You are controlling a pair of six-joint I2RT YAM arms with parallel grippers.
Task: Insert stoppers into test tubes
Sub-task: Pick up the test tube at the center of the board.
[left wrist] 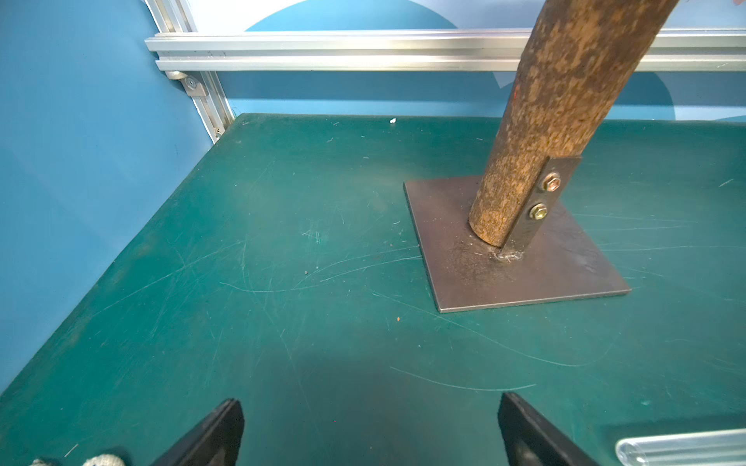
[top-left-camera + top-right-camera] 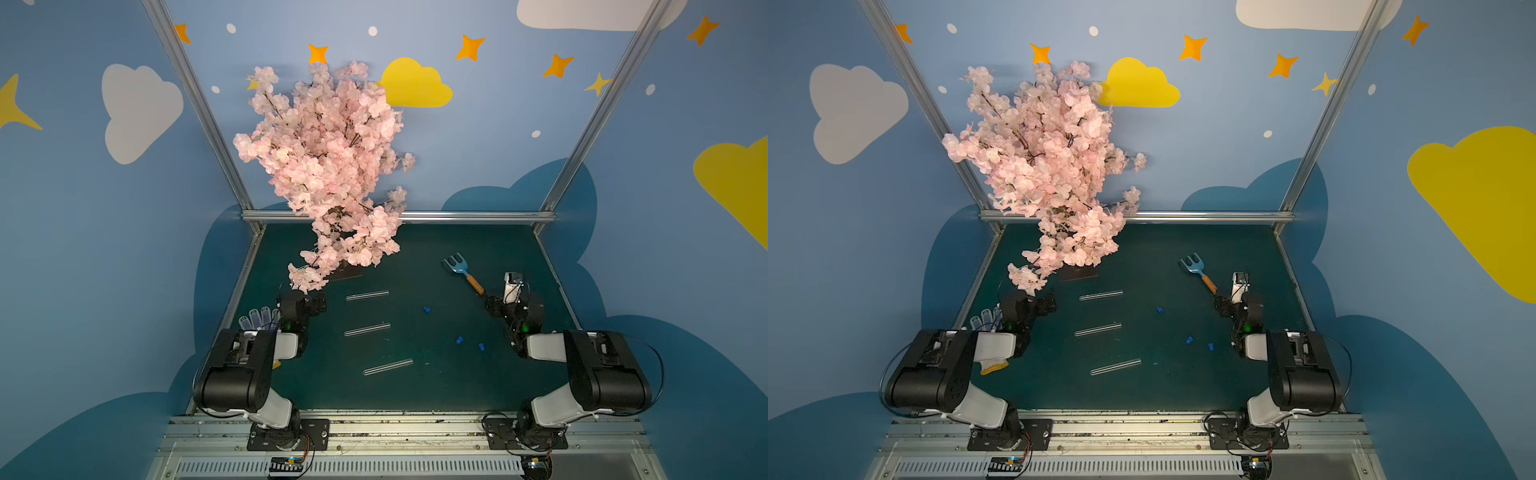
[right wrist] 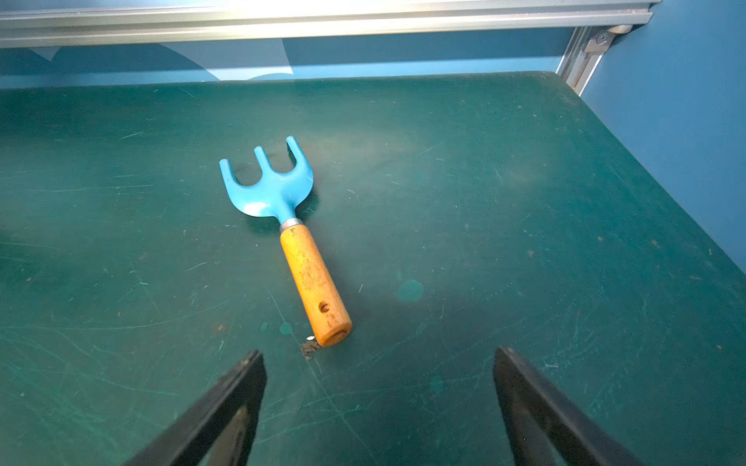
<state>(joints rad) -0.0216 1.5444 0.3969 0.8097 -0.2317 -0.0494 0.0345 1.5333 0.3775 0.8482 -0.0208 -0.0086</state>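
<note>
Three clear test tubes lie flat and apart on the green table in both top views: far (image 2: 367, 295) (image 2: 1101, 295), middle (image 2: 367, 329) and near (image 2: 388, 366). Three small blue stoppers lie loose to their right: one (image 2: 426, 310) and a pair (image 2: 459, 340) (image 2: 481, 346). My left gripper (image 1: 369, 403) (image 2: 319, 301) stands open and empty left of the far tube, whose rounded end (image 1: 682, 448) shows beside one finger. At the right of the table, my right gripper (image 3: 379, 355) (image 2: 491, 305) is open and empty, just in front of the end of the fork's handle.
A blue garden fork with an orange handle (image 3: 282, 193) (image 2: 461, 270) lies at the back right. A pink blossom tree (image 2: 328, 166) leans over the back left, its trunk bolted to a metal plate (image 1: 565, 274). A dotted glove (image 2: 257, 318) lies beside the left arm.
</note>
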